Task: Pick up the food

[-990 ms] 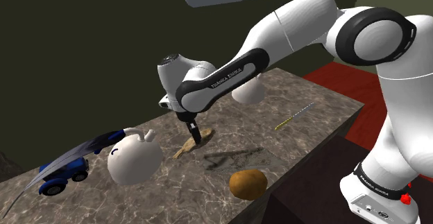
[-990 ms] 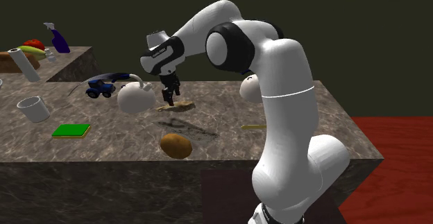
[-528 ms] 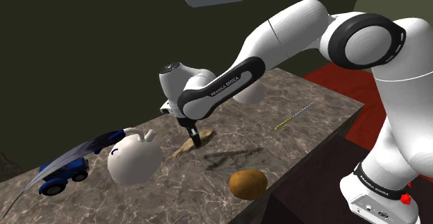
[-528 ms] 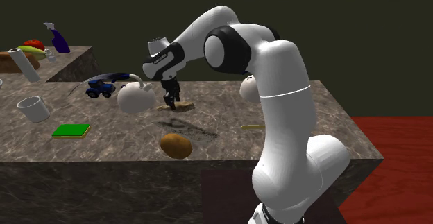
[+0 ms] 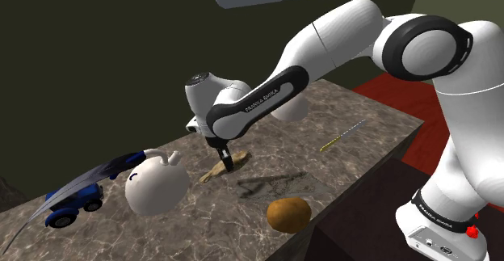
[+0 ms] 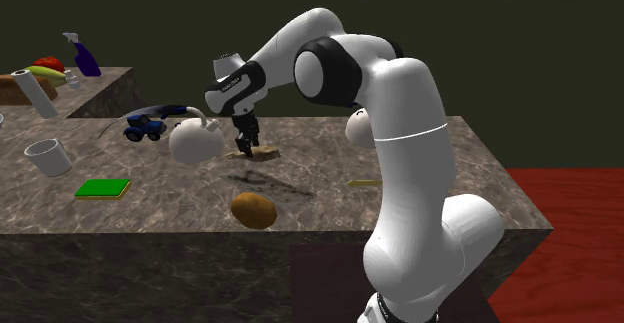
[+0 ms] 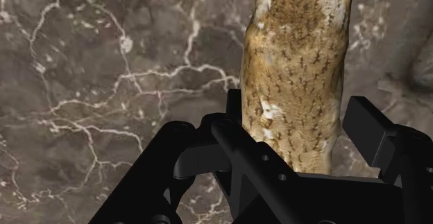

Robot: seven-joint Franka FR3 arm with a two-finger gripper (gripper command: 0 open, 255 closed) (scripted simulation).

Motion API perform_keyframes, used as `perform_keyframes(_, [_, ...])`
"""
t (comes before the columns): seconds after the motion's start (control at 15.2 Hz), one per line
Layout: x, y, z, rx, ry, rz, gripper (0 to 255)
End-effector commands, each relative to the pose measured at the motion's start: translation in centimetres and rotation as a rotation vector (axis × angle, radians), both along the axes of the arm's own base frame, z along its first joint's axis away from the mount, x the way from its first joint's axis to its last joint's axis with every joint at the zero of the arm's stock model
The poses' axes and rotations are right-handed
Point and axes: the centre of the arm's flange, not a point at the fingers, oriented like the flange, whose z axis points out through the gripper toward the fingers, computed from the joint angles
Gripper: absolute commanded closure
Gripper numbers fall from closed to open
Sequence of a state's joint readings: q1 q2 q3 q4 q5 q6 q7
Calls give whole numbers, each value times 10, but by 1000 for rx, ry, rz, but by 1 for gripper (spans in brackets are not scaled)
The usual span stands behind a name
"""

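The gripper (image 7: 300, 122) sits open, low astride the long tan food (image 7: 298, 42) lying on the marble counter (image 7: 104, 70). The grasp seems in hand; next, the fingers must close firmly, then lift.

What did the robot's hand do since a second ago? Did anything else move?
The gripper came down a little over the long tan food, then stopped. Its fingers stand apart on either side of it; nothing is grabbed yet. The food, the brown potato, the white pot and the blue toy car stayed put.
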State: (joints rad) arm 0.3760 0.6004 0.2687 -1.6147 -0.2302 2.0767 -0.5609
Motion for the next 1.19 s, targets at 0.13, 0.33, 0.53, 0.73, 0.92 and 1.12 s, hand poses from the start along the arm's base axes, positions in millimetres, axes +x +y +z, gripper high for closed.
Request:
perform_keyframes(0.13, [0, -1, 8, -4, 4, -2, 255])
perform_keyframes(0.33, [0, -1, 23, -4, 4, -2, 255])
perform_keyframes(0.53, [0, -1, 39, -4, 4, -2, 255])
perform_keyframes(0.73, [0, -1, 55, -4, 4, -2, 255])
perform_keyframes(0.92, [0, -1, 71, -4, 4, -2, 255])
perform_keyframes(1.12, [0, -1, 77, -4, 4, -2, 255])
